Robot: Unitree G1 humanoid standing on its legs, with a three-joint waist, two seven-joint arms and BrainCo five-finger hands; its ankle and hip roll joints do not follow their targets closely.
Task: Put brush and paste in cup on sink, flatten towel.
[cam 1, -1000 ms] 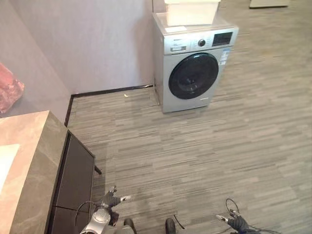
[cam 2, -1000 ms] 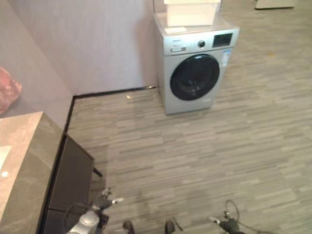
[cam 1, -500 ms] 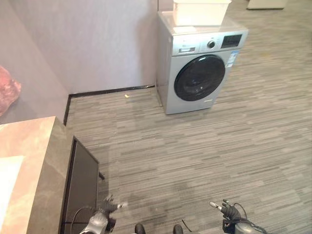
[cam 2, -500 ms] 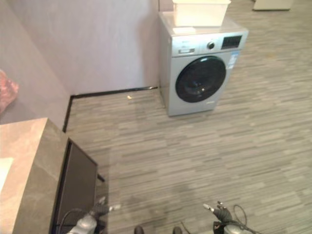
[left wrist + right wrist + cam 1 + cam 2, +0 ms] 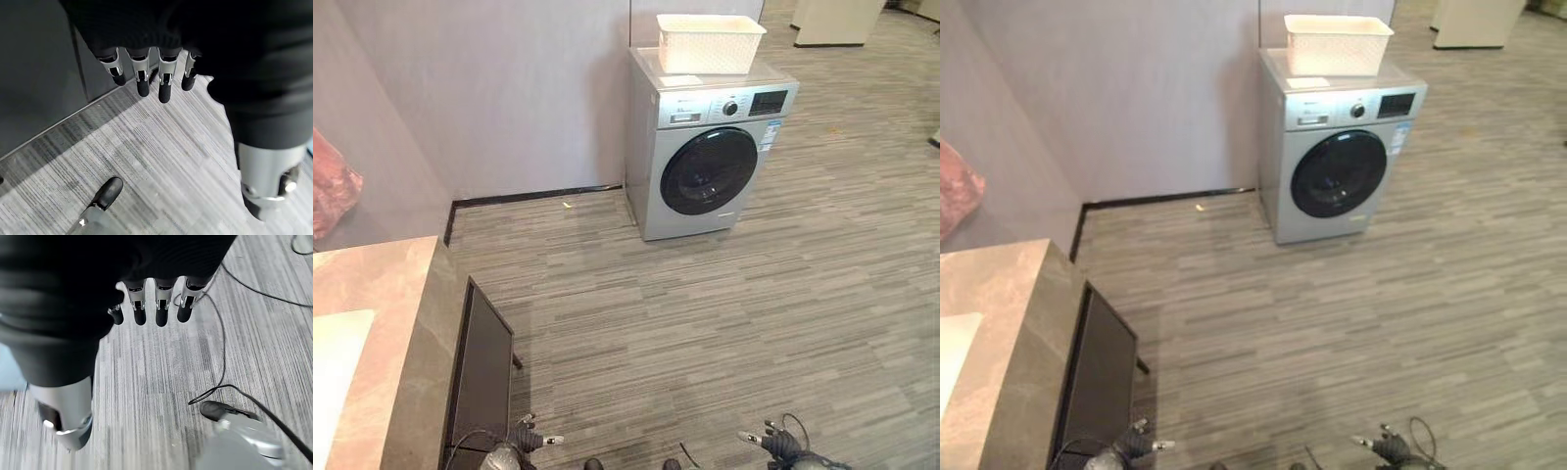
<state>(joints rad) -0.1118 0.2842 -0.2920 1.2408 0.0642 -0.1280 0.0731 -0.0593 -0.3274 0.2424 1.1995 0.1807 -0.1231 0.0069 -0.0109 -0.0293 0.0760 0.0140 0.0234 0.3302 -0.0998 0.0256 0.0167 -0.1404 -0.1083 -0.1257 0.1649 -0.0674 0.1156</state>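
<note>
Sink counter: marbled brown stone top at the robot's left, a pale basin edge set into it, dark cabinet front below. Pink towel lies farther back on the left. Left hand low beside the cabinet, fingers straight and relaxed, holding nothing, above the striped grey floor. Right hand low on the right, fingers likewise loose and empty. Silver washing machine against the wall, white basket on top.

Home laundry or bathroom corner, washing machine, white basket, stone vanity counter
</note>
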